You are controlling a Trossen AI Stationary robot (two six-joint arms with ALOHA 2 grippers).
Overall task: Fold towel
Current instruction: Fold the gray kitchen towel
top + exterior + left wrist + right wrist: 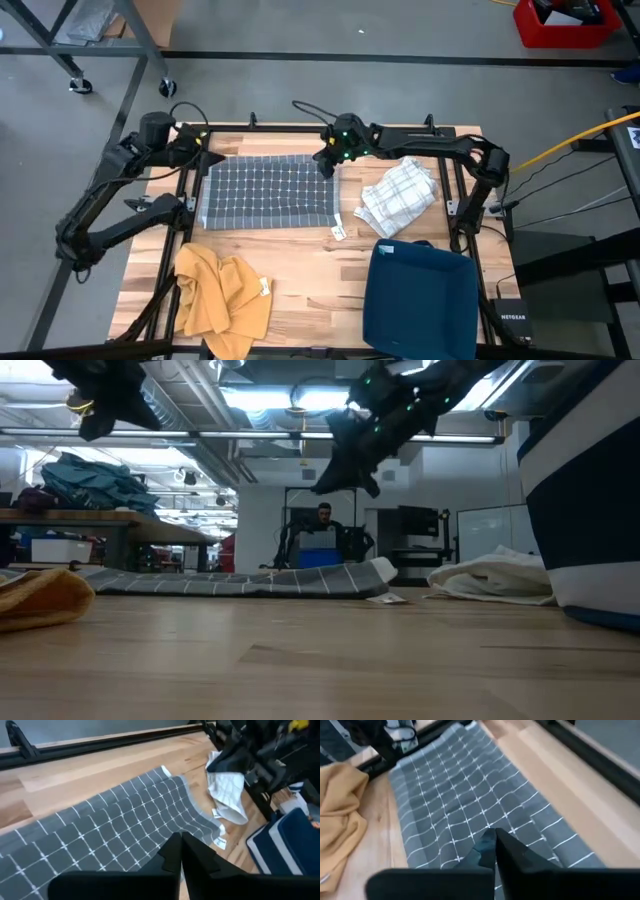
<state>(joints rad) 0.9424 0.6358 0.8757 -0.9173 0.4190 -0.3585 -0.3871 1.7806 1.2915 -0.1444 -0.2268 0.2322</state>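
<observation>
while seen from overhead with the fingertips of both arms too small and dark to make out, closed tight in each wrist view, nothing visibly pinched between them. left gripper point(181, 851) poised above the near-left far corner region of the grey towel with a white grid pattern point(268, 190), fingers point(172, 852) pressed together, apparently clear of the cloth though contact cannot be judged for certain. right gripper point(495, 851) likewise pressed shut over the towel's opposite far corner, holding nothing that shows. grey towel spread flat on the light wooden table point(310, 265), toward its far edge, between the two arms, one corner slightly rumpled in the wrist views. crumpled white checked cloth point(398, 194) just right of the towel, apart from it. mustard-yellow cloth point(222, 297) bunched at the near left, partly cut off at the table's front edge. dark blue fabric bin point(420, 297) at the near right, its lower side cropped by the picture edge. from table height, only thin edges of the cloths visible, both grippers raised above the towel; person seated far back in the room point(322, 520), blurred.
</observation>
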